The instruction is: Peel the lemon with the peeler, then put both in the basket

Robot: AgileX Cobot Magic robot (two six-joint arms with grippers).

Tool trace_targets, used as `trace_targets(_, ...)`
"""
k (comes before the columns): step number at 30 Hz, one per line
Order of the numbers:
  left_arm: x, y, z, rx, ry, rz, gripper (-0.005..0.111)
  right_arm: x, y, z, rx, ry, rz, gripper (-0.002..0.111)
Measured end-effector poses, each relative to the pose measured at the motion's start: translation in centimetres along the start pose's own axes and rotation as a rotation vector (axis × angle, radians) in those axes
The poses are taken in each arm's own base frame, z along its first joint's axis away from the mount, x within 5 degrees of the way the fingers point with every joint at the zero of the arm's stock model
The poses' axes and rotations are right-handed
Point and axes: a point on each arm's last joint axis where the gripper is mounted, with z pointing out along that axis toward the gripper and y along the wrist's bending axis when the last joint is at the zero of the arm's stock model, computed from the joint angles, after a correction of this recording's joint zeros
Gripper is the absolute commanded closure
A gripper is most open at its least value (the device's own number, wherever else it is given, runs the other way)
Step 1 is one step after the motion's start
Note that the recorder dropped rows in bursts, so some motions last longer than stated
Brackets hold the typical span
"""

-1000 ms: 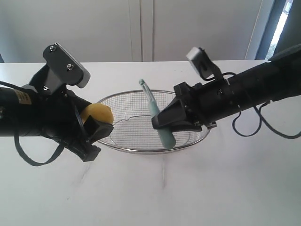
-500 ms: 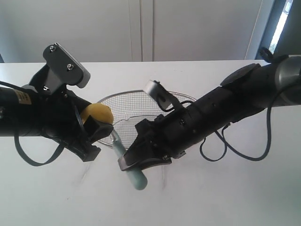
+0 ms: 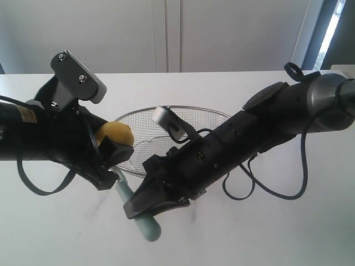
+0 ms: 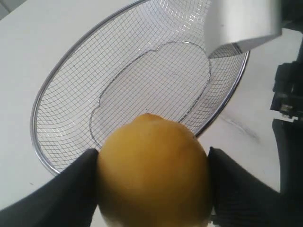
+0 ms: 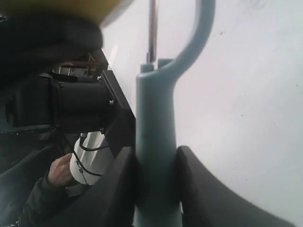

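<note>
My left gripper (image 4: 154,184) is shut on the yellow lemon (image 4: 154,172), black fingers (image 4: 71,189) pressed to both its sides, holding it in the air just left of the wire-mesh basket (image 3: 188,108). My right gripper (image 5: 156,184) is shut on the pale teal handle of the peeler (image 5: 155,137). In the exterior view the right arm reaches across in front of the basket, and the peeler (image 3: 145,226) points up-left, its head just under the lemon (image 3: 115,134). In the right wrist view the lemon (image 5: 85,7) is a yellow blur past the blade.
The basket (image 4: 71,66) holds nothing and stands mid-table on the white tabletop (image 3: 266,221). The right arm's grey camera housing (image 3: 169,122) hangs over the basket's near side. Black cables (image 3: 277,188) loop beneath the right arm.
The right arm has swung left and down from over the basket, carrying the peeler to just below the lemon. The left arm and lemon have stayed still.
</note>
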Motion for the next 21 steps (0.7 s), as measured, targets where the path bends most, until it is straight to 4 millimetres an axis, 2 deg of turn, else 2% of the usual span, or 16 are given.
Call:
trace_targets(11,0.0,0.0,0.0,0.000,0.000,0.000,0.107,0.0,-0.1,-0.1,0.001,-0.003,0.002,0.108)
trace_targets(21,0.0,0.0,0.0,0.000,0.000,0.000,0.107,-0.6,-0.9,-2.0,-0.029,-0.072,0.051,0.108)
